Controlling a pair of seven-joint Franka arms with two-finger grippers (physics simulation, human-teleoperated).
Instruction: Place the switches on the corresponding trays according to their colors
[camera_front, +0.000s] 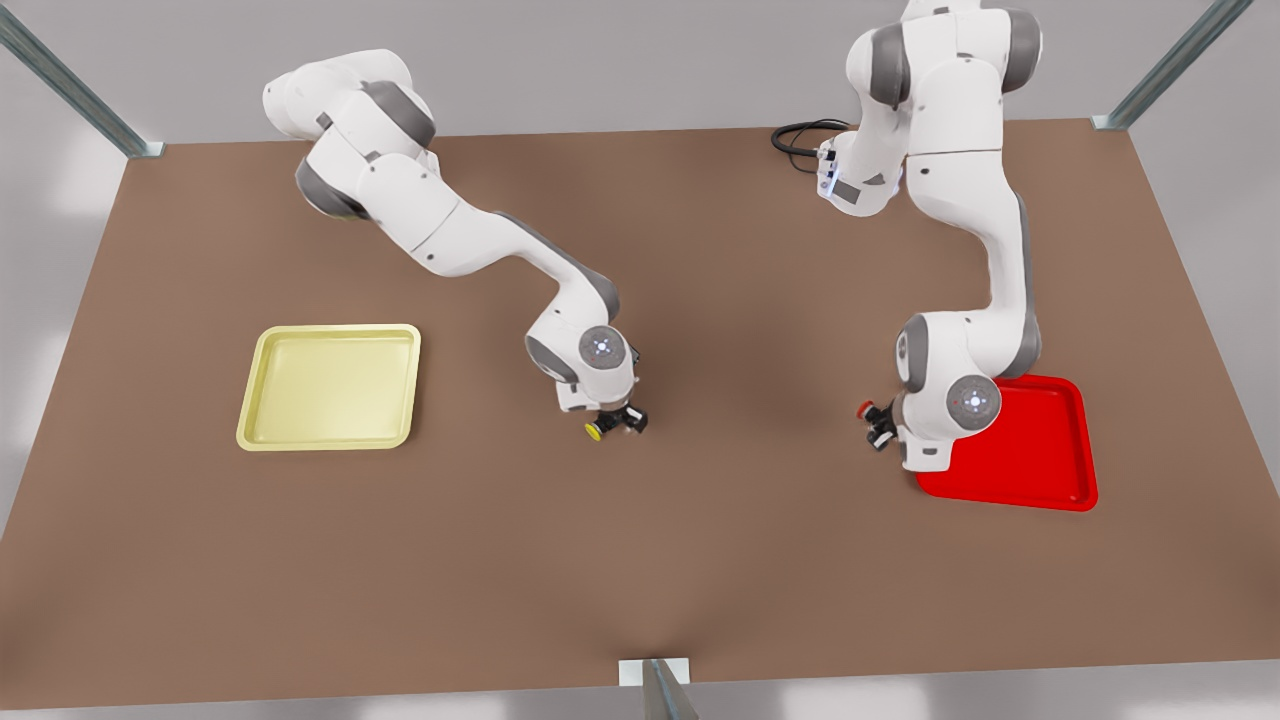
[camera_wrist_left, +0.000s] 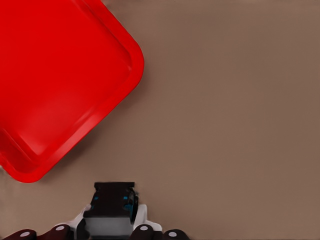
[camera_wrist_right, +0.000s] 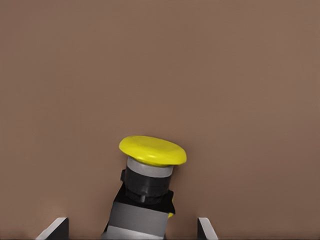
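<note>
The yellow switch (camera_front: 597, 430) lies on its side on the brown table, cap toward the front view's left. My right gripper (camera_front: 618, 418) is down over it, open, and its fingertips (camera_wrist_right: 57, 229) stand apart on either side of the yellow switch (camera_wrist_right: 147, 185). The pale yellow tray (camera_front: 330, 387) sits well off at the front view's left. My left gripper (camera_front: 882, 428) is shut on the red switch (camera_front: 868, 412), just off the red tray (camera_front: 1040, 455). In the left wrist view the red switch's dark body (camera_wrist_left: 111, 202) sits in my left gripper (camera_wrist_left: 112, 226), beside the red tray's corner (camera_wrist_left: 65, 80).
Black cables (camera_front: 800, 135) loop at the back by the base of the arm on the front view's right. Metal frame posts (camera_front: 655, 690) stand at the table's edges and corners. Bare brown tabletop lies between the two trays.
</note>
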